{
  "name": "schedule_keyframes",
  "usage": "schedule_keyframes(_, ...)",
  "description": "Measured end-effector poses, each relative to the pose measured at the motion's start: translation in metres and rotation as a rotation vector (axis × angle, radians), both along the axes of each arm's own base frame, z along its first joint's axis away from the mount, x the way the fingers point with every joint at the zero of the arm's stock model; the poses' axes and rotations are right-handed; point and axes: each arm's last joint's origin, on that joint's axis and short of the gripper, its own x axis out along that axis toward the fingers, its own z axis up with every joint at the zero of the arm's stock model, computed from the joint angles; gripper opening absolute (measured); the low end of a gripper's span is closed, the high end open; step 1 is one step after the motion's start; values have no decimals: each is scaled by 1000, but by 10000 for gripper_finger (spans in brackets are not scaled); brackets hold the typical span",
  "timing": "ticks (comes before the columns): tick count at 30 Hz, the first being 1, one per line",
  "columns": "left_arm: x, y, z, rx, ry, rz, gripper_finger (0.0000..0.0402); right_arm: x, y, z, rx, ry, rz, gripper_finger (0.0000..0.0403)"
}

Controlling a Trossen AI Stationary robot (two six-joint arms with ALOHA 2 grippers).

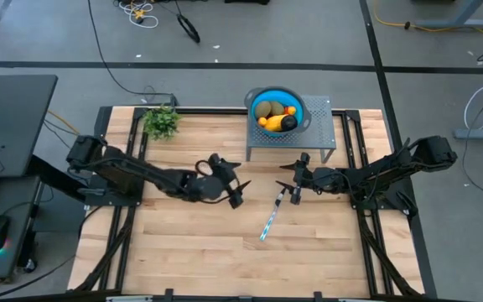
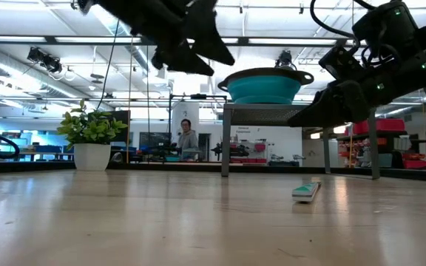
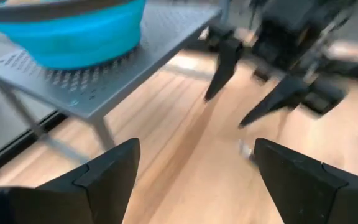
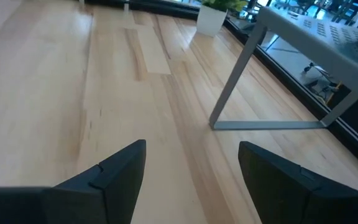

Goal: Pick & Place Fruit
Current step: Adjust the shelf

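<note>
Up on the grey stand (image 1: 315,134), the fruit (image 1: 275,115) is piled in the blue bowl (image 1: 258,98).
Both the left gripper (image 1: 233,182) and right gripper (image 1: 293,179) are held spread wide with nothing grasped, above the table (image 1: 191,243), with a utensil (image 1: 272,215) left nearby.

No text or label (near or far) can be read anywhere.

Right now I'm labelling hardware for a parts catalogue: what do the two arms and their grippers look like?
Both arms are dark, near-black jointed links. The left gripper and right gripper each end in two tapered, wedge-shaped black fingers. No markings are legible.
</note>
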Motion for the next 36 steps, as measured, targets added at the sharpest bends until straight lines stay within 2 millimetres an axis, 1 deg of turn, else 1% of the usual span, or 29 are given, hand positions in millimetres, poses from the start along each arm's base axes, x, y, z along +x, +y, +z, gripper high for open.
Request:
schedule_keyframes(3,-15,-2,-10,-3,-107,-19,325,1,0,1,10,-17,6,268)
schedule_keyframes(8,-35,3,-29,-18,-262,-71,325,2,0,1,6,-28,2,268)
schedule_keyframes(11,-47,8,-38,-11,-332,-86,325,3,0,2,3,-43,1,268)
schedule_keyframes(13,-53,12,-44,-1,-336,-64,325,4,0,4,3,-72,2,268)
schedule_keyframes(15,-55,17,-48,10,-326,-30,325,5,-1,6,0,-90,0,268)
schedule_keyframes(17,-55,21,-49,11,-321,-37,325,6,-2,8,6,-119,-6,268)
schedule_keyframes(22,-51,31,-53,15,-286,-192,325,8,-1,13,58,-165,7,268)
schedule_keyframes(25,-49,40,-50,51,-293,-253,325,17,7,22,82,-177,68,268)
schedule_keyframes(28,-48,45,-48,34,-323,-310,325,30,22,31,77,-81,123,268)
schedule_keyframes(30,-48,44,-49,2,-315,-343,325,39,33,40,82,5,151,268)
schedule_keyframes(33,-48,38,-53,-40,-288,-371,325,48,47,53,105,108,131,268)
schedule_keyframes(36,-49,31,-56,-39,-264,-359,325,54,61,69,155,145,110,268)
